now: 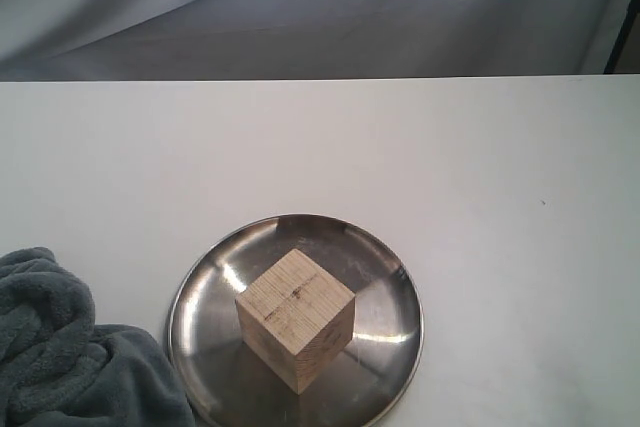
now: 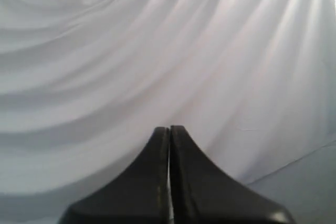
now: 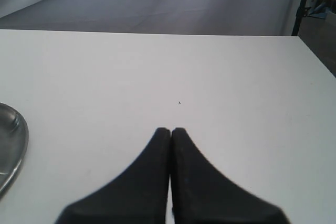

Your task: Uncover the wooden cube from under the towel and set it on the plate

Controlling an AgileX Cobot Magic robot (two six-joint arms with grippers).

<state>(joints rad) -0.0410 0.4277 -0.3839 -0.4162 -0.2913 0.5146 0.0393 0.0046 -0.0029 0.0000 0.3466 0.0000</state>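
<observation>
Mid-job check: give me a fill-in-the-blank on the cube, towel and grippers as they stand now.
1. The wooden cube stands on the ____.
2. In the exterior view, the towel lies bunched in the lower ____ corner.
3. The left gripper and right gripper are both ____, holding nothing.
Missing words: plate; left; shut.

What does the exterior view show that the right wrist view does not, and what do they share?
Only the exterior view shows the wooden cube sitting on the plate and the towel bunched beside it. Only the right wrist view shows the right gripper, jaws shut and empty. Both show the white table, the grey backdrop and the plate, though the wrist view catches just its rim.
</observation>
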